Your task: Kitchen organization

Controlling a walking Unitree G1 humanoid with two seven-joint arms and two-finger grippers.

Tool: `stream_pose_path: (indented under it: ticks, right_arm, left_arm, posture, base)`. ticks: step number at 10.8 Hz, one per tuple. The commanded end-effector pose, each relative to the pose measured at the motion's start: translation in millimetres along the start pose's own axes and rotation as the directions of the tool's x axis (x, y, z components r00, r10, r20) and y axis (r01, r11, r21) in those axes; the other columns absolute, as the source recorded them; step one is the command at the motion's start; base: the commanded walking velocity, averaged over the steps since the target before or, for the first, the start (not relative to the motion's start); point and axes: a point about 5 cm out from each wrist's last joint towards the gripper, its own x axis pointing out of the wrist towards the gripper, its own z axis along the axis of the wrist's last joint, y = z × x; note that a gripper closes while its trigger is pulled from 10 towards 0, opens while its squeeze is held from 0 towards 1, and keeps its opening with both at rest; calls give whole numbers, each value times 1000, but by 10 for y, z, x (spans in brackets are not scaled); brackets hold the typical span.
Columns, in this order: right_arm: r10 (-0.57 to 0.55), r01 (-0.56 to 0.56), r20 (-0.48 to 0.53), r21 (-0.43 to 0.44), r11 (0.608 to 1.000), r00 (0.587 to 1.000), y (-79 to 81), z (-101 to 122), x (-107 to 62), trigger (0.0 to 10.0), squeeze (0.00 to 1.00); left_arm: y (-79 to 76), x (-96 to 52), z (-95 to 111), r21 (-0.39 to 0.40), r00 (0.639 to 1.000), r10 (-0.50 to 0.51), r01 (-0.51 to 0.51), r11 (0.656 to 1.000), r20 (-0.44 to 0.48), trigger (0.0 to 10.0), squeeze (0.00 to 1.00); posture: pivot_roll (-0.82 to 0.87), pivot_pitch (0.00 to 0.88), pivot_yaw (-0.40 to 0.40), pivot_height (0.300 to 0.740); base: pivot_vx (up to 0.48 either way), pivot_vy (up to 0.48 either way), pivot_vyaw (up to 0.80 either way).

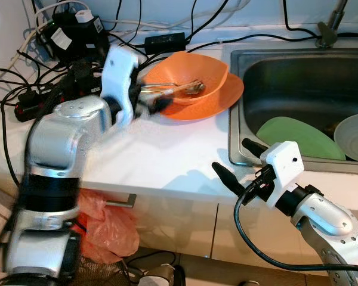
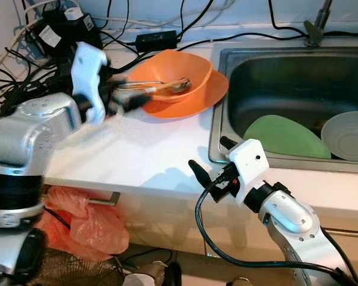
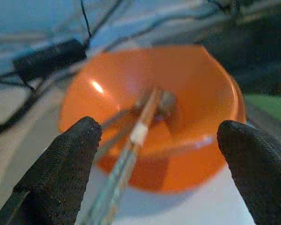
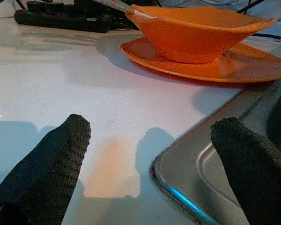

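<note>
Reaching across the white counter, the left gripper hovers at the near rim of the orange bowl, its two black fingers spread wide with a utensil handle between them; the bowl sits on an orange plate just left of the steel sink. Inside the bowl lie metal utensils: a spoon whose head rests near the bowl's middle, and what look like long thin handles beside it, though motion blur makes their kind hard to tell; their long axis runs from the bowl's middle toward the robot's left, the handle ends poking over the rim toward the left gripper; in the left wrist view one handle crosses the gap between the fingers, but contact cannot be judged. The right gripper hangs over the counter's front edge at the sink's near left corner, fingers apart and empty. In the sink lie a green plate and, just to its right, a pale bowl. Behind the orange bowl a tangle of black cables and a power brick rest against the wall; no writing on them is legible. Below the counter an orange plastic bag hangs by a drawer handle.
</note>
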Motion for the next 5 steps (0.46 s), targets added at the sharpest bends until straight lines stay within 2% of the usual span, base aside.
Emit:
stream_pose_path:
  ticks: [1,4,5]
  right_arm:
    - [1,-1,13,-10,1000,1000,-21,17,2,10000,0]
    - [0,0,15,-19,1000,1000,-45,25,16,10000,0]
    - [-1,1,16,-22,1000,1000,-56,26,19,10000,0]
  left_arm:
    - [48,-63,81,12,994,64,-65,998,85,10000,0]
    - [32,-86,108,27,974,125,-132,991,188,10000,0]
    - [45,-119,173,50,946,175,-196,979,272,10000,0]
  posture:
    - [71,77,148,740]
    - [69,69,140,740]
    - [70,68,140,740]
  base:
    - [0,0,0]
    - [0,0,0]
    - [0,0,0]
